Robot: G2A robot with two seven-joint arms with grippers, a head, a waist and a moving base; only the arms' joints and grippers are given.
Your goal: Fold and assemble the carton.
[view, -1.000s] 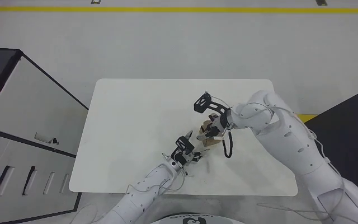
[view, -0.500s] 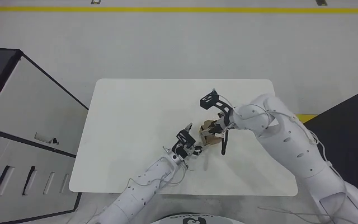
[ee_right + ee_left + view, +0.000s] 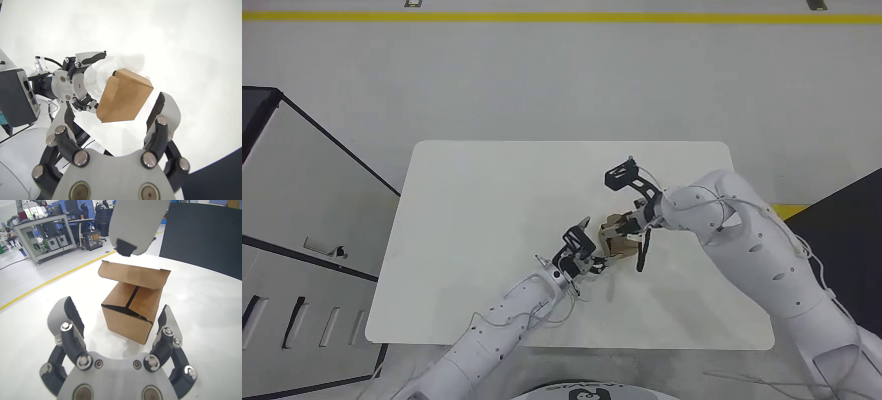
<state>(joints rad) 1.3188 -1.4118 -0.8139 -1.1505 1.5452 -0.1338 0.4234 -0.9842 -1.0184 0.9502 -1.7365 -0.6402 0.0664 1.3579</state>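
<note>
Left tool point(image 3: 117, 306) is spread wide, nothing in it. It sits low over the tabletop point(image 3: 492, 220), pointing level at the carton point(image 3: 130, 317) from the near-left side, w/ a finger either side of the closest corner. One finger point(image 3: 168, 321) is v close to that corner, can't tell if it's touching. Left arm lies stretched diagonally from the near edge toward the carton, forearm nearly flat.

Right tool point(image 3: 114, 100) is spread too, not pinching anything. It hangs above the carton looking down on it, fingers either side. Right arm comes in from the right, elbow bent, wrist over the box.

Carton stands on the tabletop a bit right of centre, btwn both tools. Inner flaps point(image 3: 117, 298) are folded in w/ dark gaps showing, and the lid point(image 3: 132, 277) is half up on the far side.

Hard to see: from the top the carton is mostly under the right wrist. In the right wrist view one left-tool fingertip goes behind the carton. In the left wrist view the right arm above the lid is cut off at the frame edge.
</note>
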